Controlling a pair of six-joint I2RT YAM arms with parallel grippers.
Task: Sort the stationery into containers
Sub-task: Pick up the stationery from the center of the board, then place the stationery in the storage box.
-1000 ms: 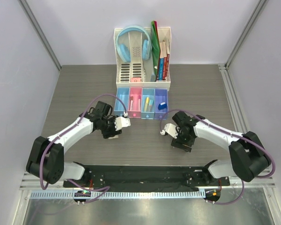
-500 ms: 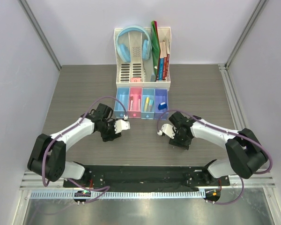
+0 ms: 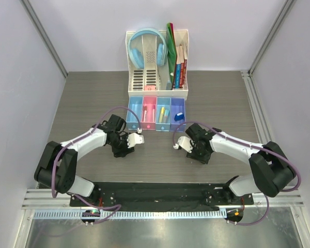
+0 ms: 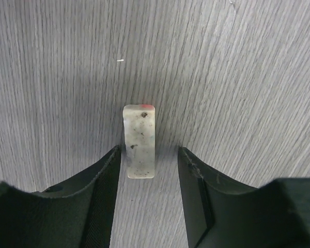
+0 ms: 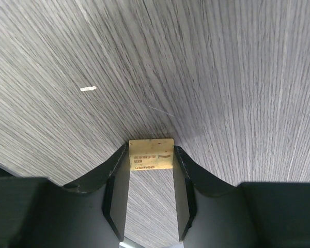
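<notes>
Tan block (image 5: 151,158) lies flat on the desk (image 3: 93,103), right btwn the fingertips of the right tool (image 5: 150,150). Change: the right tool has narrowed fast over the last sec, from wide to fingers flush on both sides of the block. Reads as a pinch just made, block not lifted yet. The right arm has also slid a bit left in the top view.

Off-white block (image 4: 139,142) lies lengthwise btwn the fingers of the left tool (image 4: 148,150). That tool is spread, same width as before, w/ a gap each side, so no grip. The left arm has drawn back slightly toward its base.

Containers (image 3: 156,114) are ahead of both tools, well apart, w/ pens (image 3: 146,112), highlighter (image 3: 161,113) + blue block (image 3: 179,117) already inside.

Meaning: both blocks are lined up. Right side prob. ready to lift + carry to the containers; left must close first.
</notes>
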